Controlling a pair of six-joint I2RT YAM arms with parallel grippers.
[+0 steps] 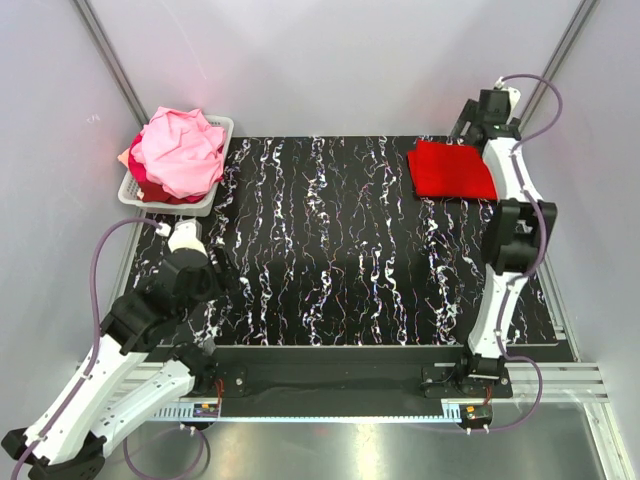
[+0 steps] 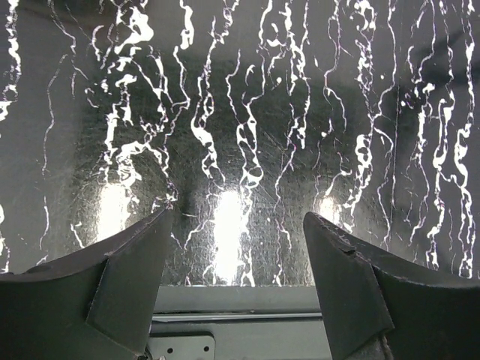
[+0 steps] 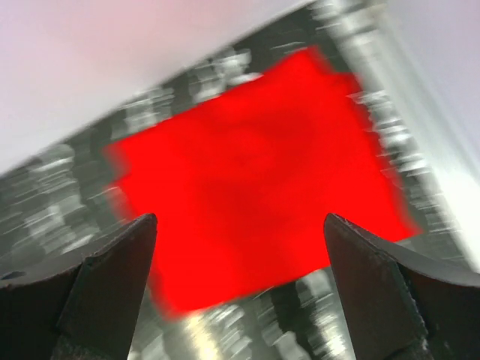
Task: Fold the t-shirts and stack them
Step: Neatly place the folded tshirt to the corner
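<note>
A bright red t-shirt [image 1: 450, 170] lies folded flat at the far right of the black marbled mat; it is blurred in the right wrist view [image 3: 255, 172]. My right gripper [image 1: 468, 126] hovers over the shirt's far edge, open and empty, jaws wide apart [image 3: 240, 247]. A crumpled light pink t-shirt [image 1: 180, 150] heaps out of the white basket [image 1: 170, 206] at the far left, with red cloth and a peach edge [image 1: 125, 157] under it. My left gripper [image 1: 222, 272] is open and empty above bare mat [image 2: 236, 232], well in front of the basket.
The black mat with white veins [image 1: 340, 250] covers the table between the arms. Grey walls enclose the back and sides. A metal rail [image 1: 330, 385] runs along the near edge, by both arm bases.
</note>
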